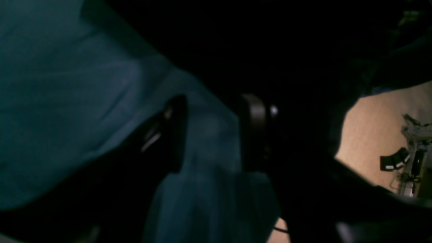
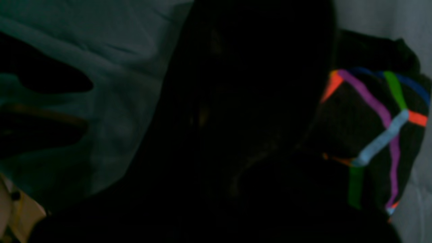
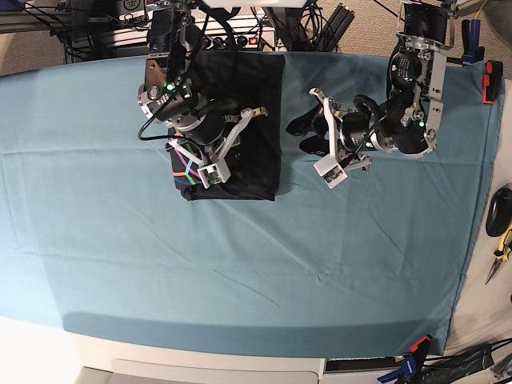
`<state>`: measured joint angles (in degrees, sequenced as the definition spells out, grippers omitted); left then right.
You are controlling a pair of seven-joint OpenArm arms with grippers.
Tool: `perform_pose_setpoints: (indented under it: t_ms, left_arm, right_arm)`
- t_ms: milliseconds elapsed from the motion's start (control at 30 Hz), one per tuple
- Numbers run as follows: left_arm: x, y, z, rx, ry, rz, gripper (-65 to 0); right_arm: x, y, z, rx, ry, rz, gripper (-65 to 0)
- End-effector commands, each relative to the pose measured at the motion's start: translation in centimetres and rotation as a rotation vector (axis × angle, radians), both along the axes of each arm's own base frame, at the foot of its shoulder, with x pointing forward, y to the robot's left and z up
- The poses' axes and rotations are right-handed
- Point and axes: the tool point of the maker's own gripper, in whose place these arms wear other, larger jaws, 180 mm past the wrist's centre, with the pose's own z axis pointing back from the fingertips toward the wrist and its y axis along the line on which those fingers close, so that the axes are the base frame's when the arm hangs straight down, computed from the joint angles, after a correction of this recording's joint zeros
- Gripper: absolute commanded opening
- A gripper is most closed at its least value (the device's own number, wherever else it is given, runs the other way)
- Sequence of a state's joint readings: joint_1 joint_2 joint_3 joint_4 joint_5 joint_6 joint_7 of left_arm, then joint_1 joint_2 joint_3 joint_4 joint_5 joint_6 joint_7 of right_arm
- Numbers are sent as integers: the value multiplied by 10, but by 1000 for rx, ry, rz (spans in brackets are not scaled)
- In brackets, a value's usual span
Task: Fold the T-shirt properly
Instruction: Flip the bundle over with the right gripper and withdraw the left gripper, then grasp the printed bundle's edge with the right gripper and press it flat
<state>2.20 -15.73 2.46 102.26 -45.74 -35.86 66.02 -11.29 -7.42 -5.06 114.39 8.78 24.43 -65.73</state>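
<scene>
Shirt folded at table's far side, right gripper on it, left gripper off to the side

Black shirt [image 3: 248, 120] lies as a compact rectangle on teal cloth [image 3: 240, 264], rainbow print [image 2: 381, 135] showing at its near left corner. Right gripper [image 3: 210, 164] sits over that corner; can't tell its finger state. Left gripper [image 3: 318, 128] above bare cloth beside the shirt, fingers [image 1: 175, 135] spread, holding nothing

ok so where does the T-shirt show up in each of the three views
Base: T-shirt, upper middle, under the right gripper.
Right wrist: fills the centre; its rainbow print at the right.
Left wrist: dark mass across the top and right is probably it; too dim to be sure.
Shared landmark: teal cloth.
</scene>
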Motion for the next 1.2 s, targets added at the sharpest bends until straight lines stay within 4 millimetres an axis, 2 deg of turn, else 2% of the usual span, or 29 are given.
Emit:
perform_pose_setpoints:
  t_ms: [0, 100, 133, 233, 267, 367, 400, 467, 533, 600, 733, 800, 833, 900, 967, 1167]
  left_arm:
    - [7, -3, 13, -34, -37, -1, -412]
    - [6, -2, 12, -31, -36, -1, -412]
    - [6, -2, 12, -30, -36, -1, -412]
    - [7, 0, 11, -22, -38, -1, -412]
    - [6, 0, 11, -19, -41, -7, -412]
    - [6, 0, 11, -19, -47, -16, -412]
    - [6, 0, 11, -18, -47, -16, -412]
    - [5, 1, 11, -15, -47, -16, -412]
    - [4, 4, 9, -8, -42, -16, -412]
    - [2, 5, 7, -3, -38, -17, -412]
    - [2, 5, 7, -3, -36, -17, -412]
    - [2, 5, 7, -4, -37, -16, -412]
    - [2, 5, 8, -6, -38, -16, -412]
    - [2, 5, 8, -8, -39, -15, -412]
    - [3, 4, 8, -10, -41, -14, -412]
    - [3, 5, 8, -9, -40, -14, -412]
  right_arm:
    - [7, 2, 12, 8, -57, 14, -597]
    - [5, 1, 11, -5, -63, 54, -329]
    - [5, 3, 12, 10, -64, 58, -275]
    - [2, 17, 20, 106, -59, 81, -262]
    - [-1, 26, 28, 166, -60, 103, -262]
    - [-23, 62, 79, 344, -164, 320, -262]
    - [-31, 68, 96, 375, -218, 374, -262]
    - [-40, 69, 113, 368, -280, 405, -262]
    - [-42, 57, 116, 303, -307, 372, -263]
    - [-38, 33, 113, 207, -328, 302, -263]
    - [-28, -37, 90, 30, -269, 84, -264]
    - [-31, -70, 81, -27, -229, -17, -268]
    - [-35, -80, 77, -38, -211, -40, -285]
    - [-47, -87, 71, -19, -160, -49, -350]
    - [-58, -83, 67, 32, -115, -39, -389]
    - [-81, -68, 52, 70, -20, -5, -409]
